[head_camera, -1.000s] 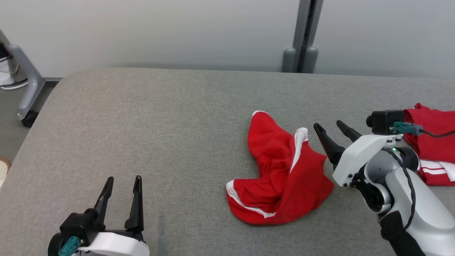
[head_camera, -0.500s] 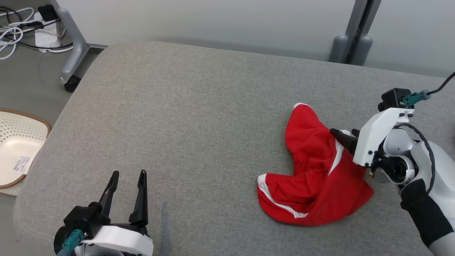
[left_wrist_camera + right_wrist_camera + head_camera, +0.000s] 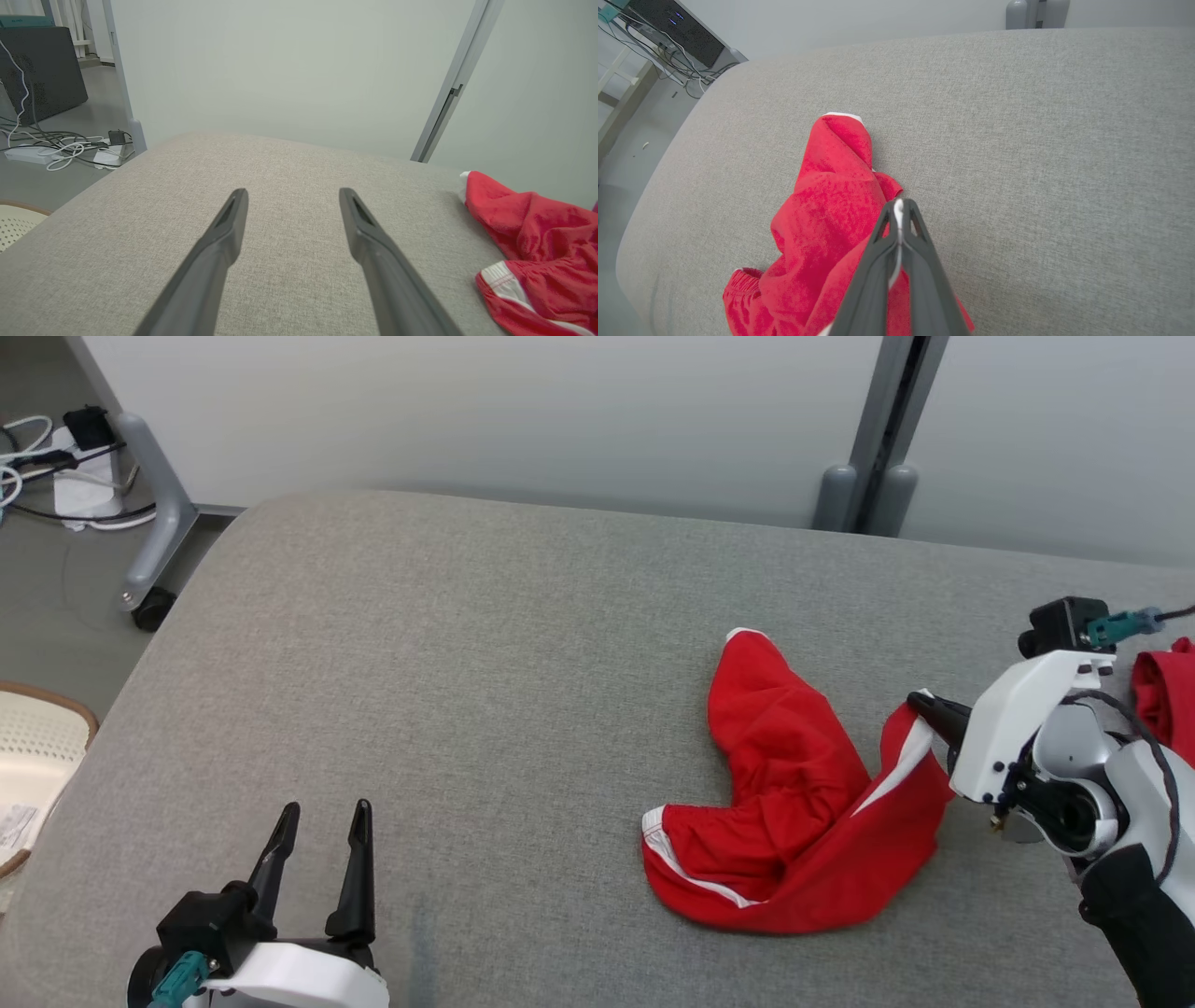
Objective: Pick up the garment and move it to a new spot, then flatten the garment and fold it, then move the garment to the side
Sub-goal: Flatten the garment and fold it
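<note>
We see grey padded table [image 3: 467, 663], pale wall [image 3: 467, 411], grey post [image 3: 887, 420]; at left, cables [image 3: 37, 455], basket [image 3: 56, 698] on floor [image 3: 56, 607].

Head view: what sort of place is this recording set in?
Probably an indoor lab or test room, not a home: a grey padded worktop against plain pale wall panels, a power strip with loose cables on the floor, and a wheeled metal stand leg.

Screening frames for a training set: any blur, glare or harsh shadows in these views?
Head view: sharp, with soft even light and only a faint shadow beneath the crumpled red garment with white trim. Left wrist view: the open left gripper looks slightly soft up close, no glare. Right wrist view: grey woven surface crisp; right gripper softens near the lens.
</note>
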You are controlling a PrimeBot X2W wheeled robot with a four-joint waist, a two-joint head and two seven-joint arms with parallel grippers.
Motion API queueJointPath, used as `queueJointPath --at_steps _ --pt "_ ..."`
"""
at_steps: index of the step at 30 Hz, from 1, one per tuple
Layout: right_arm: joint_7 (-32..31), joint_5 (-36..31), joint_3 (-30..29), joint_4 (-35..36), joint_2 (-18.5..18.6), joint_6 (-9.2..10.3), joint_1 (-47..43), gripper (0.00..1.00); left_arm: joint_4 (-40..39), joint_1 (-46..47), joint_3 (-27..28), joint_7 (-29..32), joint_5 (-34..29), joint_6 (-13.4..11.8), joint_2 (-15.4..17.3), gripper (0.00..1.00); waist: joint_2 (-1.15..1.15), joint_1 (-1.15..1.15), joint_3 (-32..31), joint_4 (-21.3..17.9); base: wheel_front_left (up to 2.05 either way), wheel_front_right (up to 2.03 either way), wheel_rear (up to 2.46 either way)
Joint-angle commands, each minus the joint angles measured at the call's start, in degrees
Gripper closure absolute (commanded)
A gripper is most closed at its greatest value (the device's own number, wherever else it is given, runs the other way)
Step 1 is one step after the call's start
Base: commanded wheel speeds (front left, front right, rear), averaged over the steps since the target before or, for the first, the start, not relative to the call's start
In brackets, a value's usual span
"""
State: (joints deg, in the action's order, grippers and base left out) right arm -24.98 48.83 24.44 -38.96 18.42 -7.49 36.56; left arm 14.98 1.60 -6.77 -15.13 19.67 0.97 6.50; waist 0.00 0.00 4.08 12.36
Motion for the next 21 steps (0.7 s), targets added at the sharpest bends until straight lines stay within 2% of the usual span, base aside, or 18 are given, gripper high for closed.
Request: queueJointPath --at_steps 1,5,12,16,21 --pt "0.7 0.2 -0.3 0.5 0.6 -0.01 -1.0 1.00 0.0 -0.1 0.2 0.0 -0.3 0.2 0.3 0.00 0.00 0.00 -0.8 -1.0 0.00 0.00 0.00" --pt "3.4 0.8 -1.7 4.1 2.1 -0.01 -5.5 1.00 0.2 -0.6 0.5 0.0 -0.6 0.5 0.4 0.00 0.00 0.00 -1.6 -3.1 0.00 0.00 0.00" --pt "5.1 0.8 -4.1 12.1 2.7 -0.01 -15.4 1.00 0.4 -0.7 1.0 0.0 -0.7 1.0 0.4 0.00 0.00 0.00 -2.1 -7.1 0.00 0.00 0.00" --pt "4.8 -1.1 -6.9 16.2 2.8 -0.01 -20.4 1.00 0.6 -0.5 1.3 0.0 -1.0 1.0 0.3 0.00 0.00 0.00 -2.4 -8.9 0.00 0.00 0.00" --pt "1.2 -3.9 -10.9 21.8 1.7 -0.01 -27.1 1.00 0.8 -0.5 1.7 0.0 -1.3 1.0 0.3 0.00 0.00 0.00 -2.4 -10.6 0.00 0.00 0.00"
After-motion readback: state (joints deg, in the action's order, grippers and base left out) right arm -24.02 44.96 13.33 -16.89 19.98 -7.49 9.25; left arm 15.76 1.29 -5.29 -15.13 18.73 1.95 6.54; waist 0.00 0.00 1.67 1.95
